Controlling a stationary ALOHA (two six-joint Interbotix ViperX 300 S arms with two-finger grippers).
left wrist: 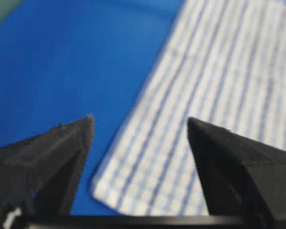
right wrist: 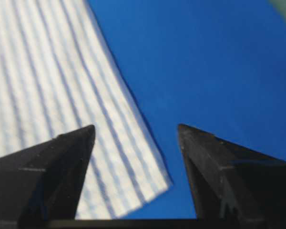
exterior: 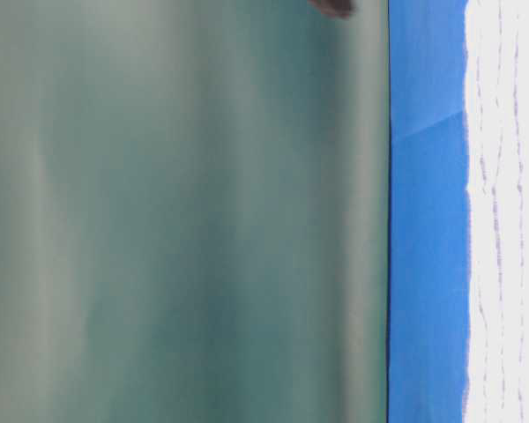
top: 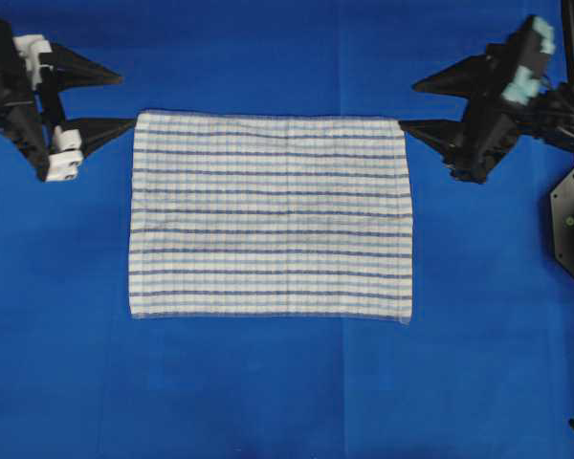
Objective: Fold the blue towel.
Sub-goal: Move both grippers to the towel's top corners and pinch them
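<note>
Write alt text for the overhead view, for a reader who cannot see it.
A striped white towel lies flat and unfolded on a blue table covering. An open left gripper and an open right gripper sit at its two upper corners, neither holding it.

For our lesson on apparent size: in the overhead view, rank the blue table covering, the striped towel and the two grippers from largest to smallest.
1. blue table covering
2. striped towel
3. left gripper and right gripper: alike, unranked.
</note>
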